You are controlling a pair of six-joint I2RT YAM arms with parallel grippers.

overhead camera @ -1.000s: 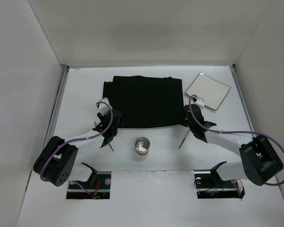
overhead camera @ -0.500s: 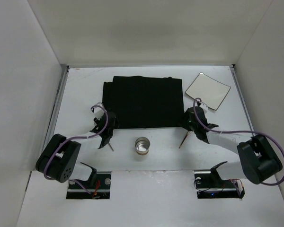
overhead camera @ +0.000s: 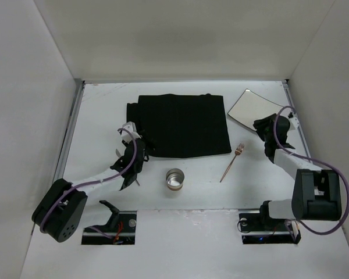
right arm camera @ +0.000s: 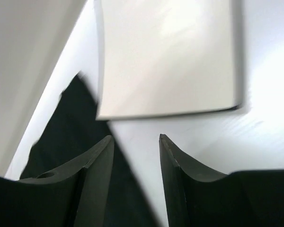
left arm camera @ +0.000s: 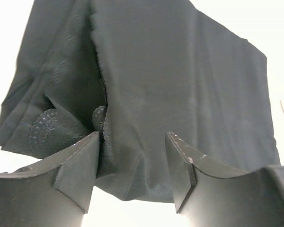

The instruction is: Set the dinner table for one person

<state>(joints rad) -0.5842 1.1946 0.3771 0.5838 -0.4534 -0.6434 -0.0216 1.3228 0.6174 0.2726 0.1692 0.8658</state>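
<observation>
1. Left claw [overhead camera: 130, 156], in the overhead view, sits at the near-left corner of the black cloth mat [overhead camera: 180, 125]. That is a sensible spot for tugging or smoothing the corner so the mat lies square. The mat lies toward the far middle of the white surface [overhead camera: 99, 110], which runs between its side rails and carries everything else.
2. From the same view, the right claw [overhead camera: 266, 129] hangs just beside the near edge of the white square plate [overhead camera: 256, 106]. The plate lies skewed off the mat's far-right corner, so the claw is probably lined up to bring it onto the mat. A copper fork [overhead camera: 231, 164] lies free just off the mat's near-right corner. A small metal cup [overhead camera: 175, 179] stands on the near side of the mat's near edge. Both are apart from either claw and seem to be waiting their turn.
3. In the left wrist view, the left claw's fingers [left arm camera: 78, 165] stand spread, with the mat's near hem and a raised fold between them. The cloth does not look squeezed, so I judge that the claw straddles the mat rather than pinches it.
4. In the right wrist view, the right claw's fingers [right arm camera: 97, 170] are spread with nothing between them. The plate lies flat ahead, with the mat's corner to its left and bare surface beneath. Such a low approach toward the plate's edge would suit catching its rim.
</observation>
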